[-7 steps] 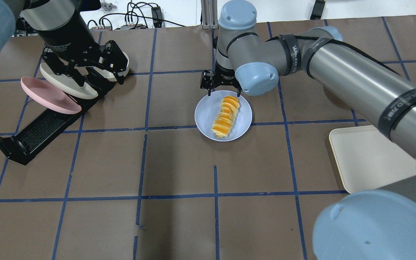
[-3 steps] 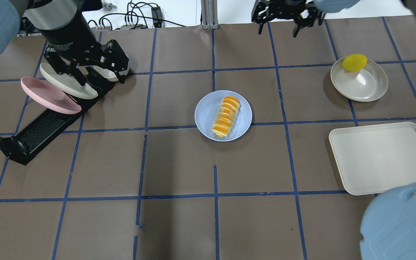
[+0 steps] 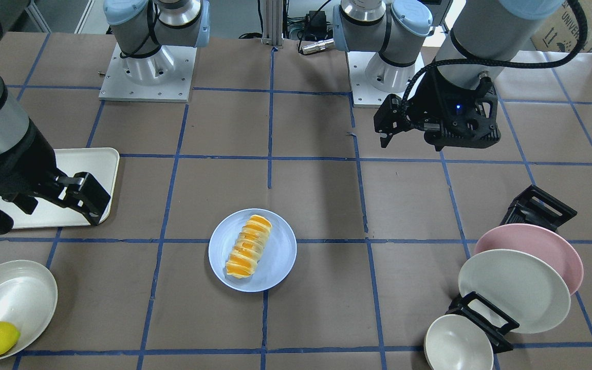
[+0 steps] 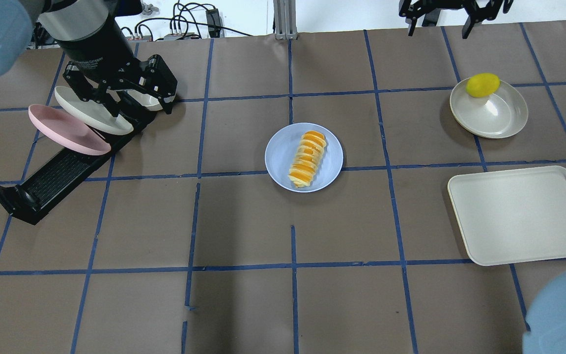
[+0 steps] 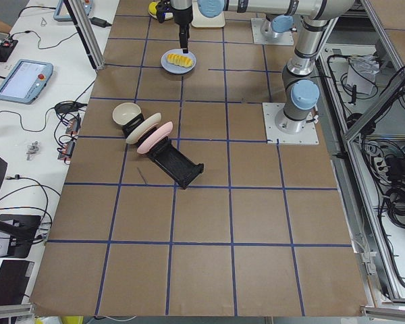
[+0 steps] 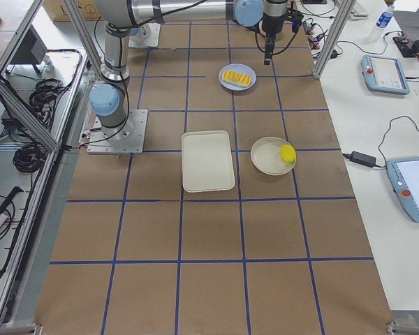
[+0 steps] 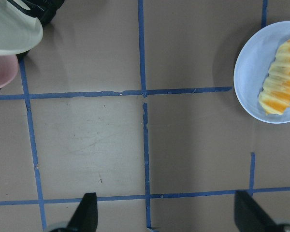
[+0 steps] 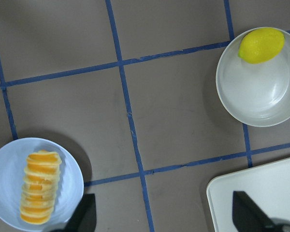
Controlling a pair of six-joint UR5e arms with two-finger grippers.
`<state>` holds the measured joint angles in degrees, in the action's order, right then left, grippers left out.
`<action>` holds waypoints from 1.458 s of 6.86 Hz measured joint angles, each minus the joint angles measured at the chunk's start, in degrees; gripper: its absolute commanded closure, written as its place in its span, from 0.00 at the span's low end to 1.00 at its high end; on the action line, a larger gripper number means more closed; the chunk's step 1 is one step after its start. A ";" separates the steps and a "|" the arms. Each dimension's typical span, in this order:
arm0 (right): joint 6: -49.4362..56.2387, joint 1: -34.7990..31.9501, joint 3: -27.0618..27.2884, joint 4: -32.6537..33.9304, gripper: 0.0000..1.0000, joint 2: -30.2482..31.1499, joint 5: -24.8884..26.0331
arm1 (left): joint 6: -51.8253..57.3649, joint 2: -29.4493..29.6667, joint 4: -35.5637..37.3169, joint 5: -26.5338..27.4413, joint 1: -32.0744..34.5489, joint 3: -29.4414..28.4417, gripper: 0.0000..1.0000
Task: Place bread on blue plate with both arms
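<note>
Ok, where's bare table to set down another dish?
Widest: the squares on the robot's side of the blue plate, running from rack to tray. Also bare between rack and blue plate, and between blue plate and tray. Crowded: the rack's end with its plates, and the tray next to the lemon bowl.

1. A robotics lab: two arm bases point(image 3: 147, 72) are bolted to a worktop point(image 4: 243, 305) papered brown and gridded with blue tape.
2. Aluminium framing point(image 4: 283, 19), teach pendants point(image 6: 384, 73) and loose cables point(image 5: 391, 192) surround it.

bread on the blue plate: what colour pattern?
The bread is striped golden-orange and pale yellow, clearest in overhead exterior.
</note>
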<state>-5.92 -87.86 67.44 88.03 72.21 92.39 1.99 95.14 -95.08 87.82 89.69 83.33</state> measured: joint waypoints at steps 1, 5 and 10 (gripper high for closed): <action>2.72 0.17 3.71 -1.12 0.04 3.41 -0.66 | 0.08 0.02 0.04 0.04 0.11 -0.04 0.00; 4.75 0.97 24.08 -0.50 0.02 19.96 -2.29 | 0.10 0.01 0.51 0.65 0.33 0.05 0.00; 4.99 -1.79 18.23 -0.60 0.02 17.81 -2.15 | -0.72 -0.27 1.82 1.93 0.83 1.48 0.00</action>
<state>-0.93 -89.65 85.67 87.43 90.02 90.25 1.27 94.87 -93.27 89.76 90.52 84.80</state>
